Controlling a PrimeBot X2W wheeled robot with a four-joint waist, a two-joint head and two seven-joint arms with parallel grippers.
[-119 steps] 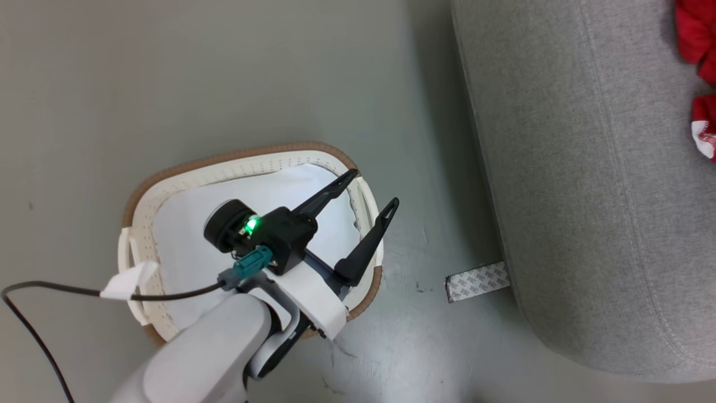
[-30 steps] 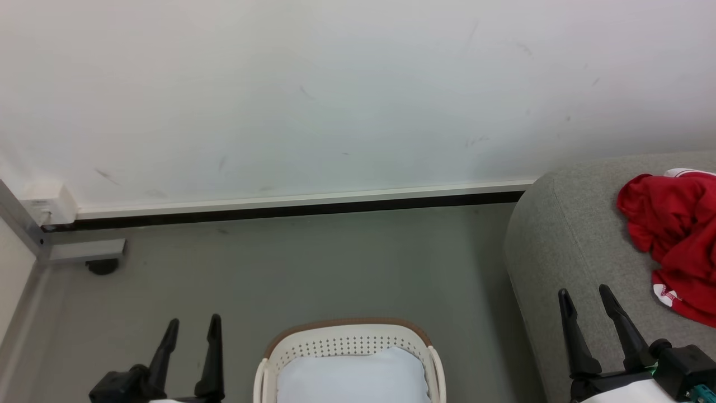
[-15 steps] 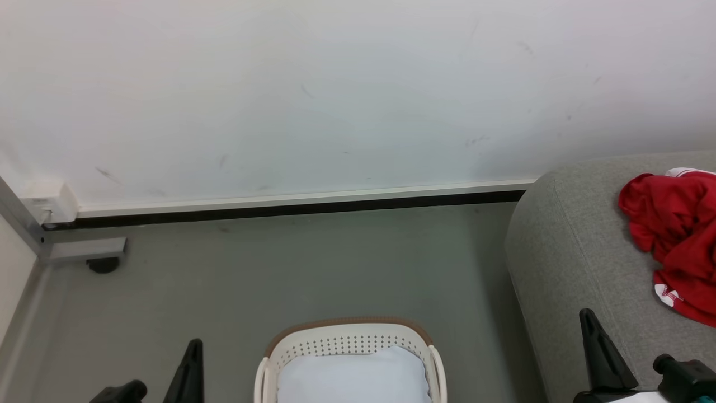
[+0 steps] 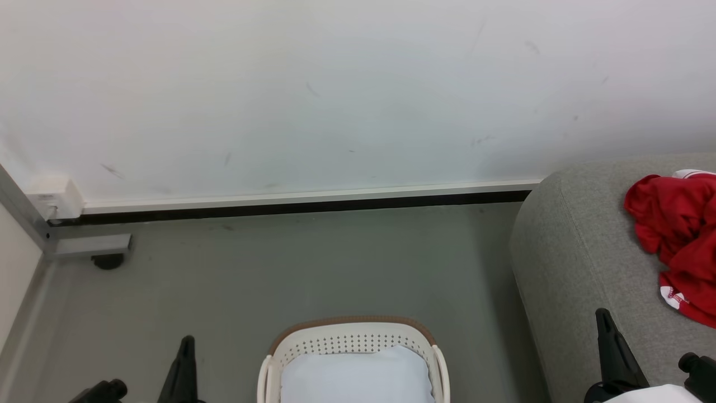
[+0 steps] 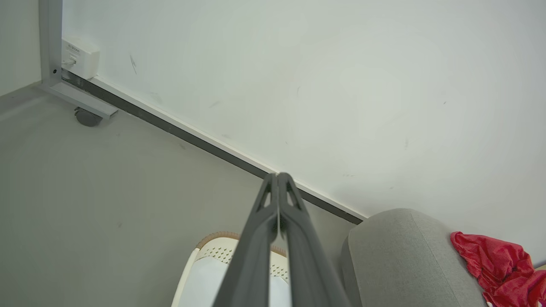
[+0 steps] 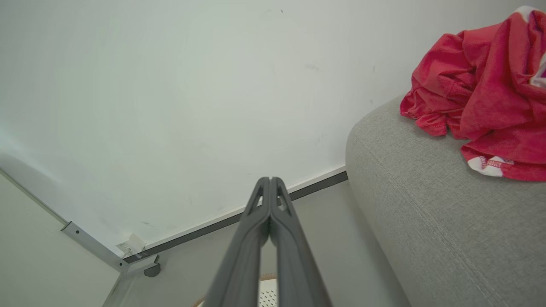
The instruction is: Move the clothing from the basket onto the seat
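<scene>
- The bright red soft fabric clothing (image 4: 679,240), with a bit of white trim showing, is lying in a crumpled heap on top of the big rounded light grey upholstered seat (image 4: 570,268), over on the right side of the scene.
- The oval white perforated plastic basket (image 4: 352,338) with the brown rim sits on the floor near the robot, just left of the seat. The pale blue-white liner (image 4: 358,375) shows inside it.
- Left gripper (image 5: 278,177): its two long dark fingers are pressed together tip to tip with nothing in them, up in the air left of the basket.
- Right gripper (image 6: 269,179): same deal, fingers closed flat against each other and empty. It's by the near edge of the seat, well apart from the clothing.
- Further out there's the dull grey floor (image 4: 279,268) and a scuffed white wall (image 4: 335,84) with a dark baseboard strip (image 4: 279,211).
- At the far left is a grey metal post (image 4: 22,218) with a small white box (image 4: 56,197) and a dark caster (image 4: 107,261).
</scene>
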